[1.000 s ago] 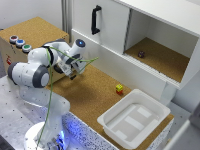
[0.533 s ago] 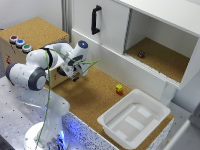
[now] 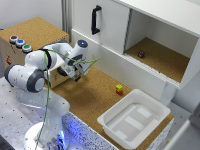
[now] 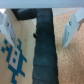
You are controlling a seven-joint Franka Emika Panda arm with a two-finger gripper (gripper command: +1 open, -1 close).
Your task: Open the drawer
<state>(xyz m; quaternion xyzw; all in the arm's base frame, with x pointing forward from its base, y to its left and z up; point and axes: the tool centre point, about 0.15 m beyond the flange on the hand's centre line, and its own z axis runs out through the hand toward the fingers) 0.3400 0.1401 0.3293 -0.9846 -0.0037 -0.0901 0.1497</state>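
fingers point(image 4: 74, 27): pale, spread wide in the wrist view, one to each side of the dark bar handle point(image 4: 46, 47) with clear gaps; nothing is clamped, and no contact with the handle can be made out
gripper point(image 3: 75, 74): in the exterior view it sits right at the front face of the low box, reached across by the white arm point(image 3: 37, 67), with a thin green cable point(image 3: 85, 62) trailing off it
drawer point(image 3: 60, 75): in the front of the cork-topped box point(image 3: 35, 31), at the exterior view's left; partly hidden behind the arm, so how far out it stands, if at all, cannot be told
buttons point(image 3: 20, 43): three round ones in a row on the box top, red, blue and green
writing and marks: no readable text anywhere; the wrist view shows a blue blocky pixel-style figure point(image 4: 15, 56) printed on the pale panel beside the handle
worktop point(image 3: 92, 97): cork surface carrying the box, a small yellow cube point(image 3: 119, 88) and a white plastic tub point(image 3: 136, 120), the cube near the tub's rim
white cabinet point(image 3: 107, 22): behind, door with black vertical handle point(image 3: 94, 19); an open compartment beside it holds a small dark object point(image 3: 141, 54)
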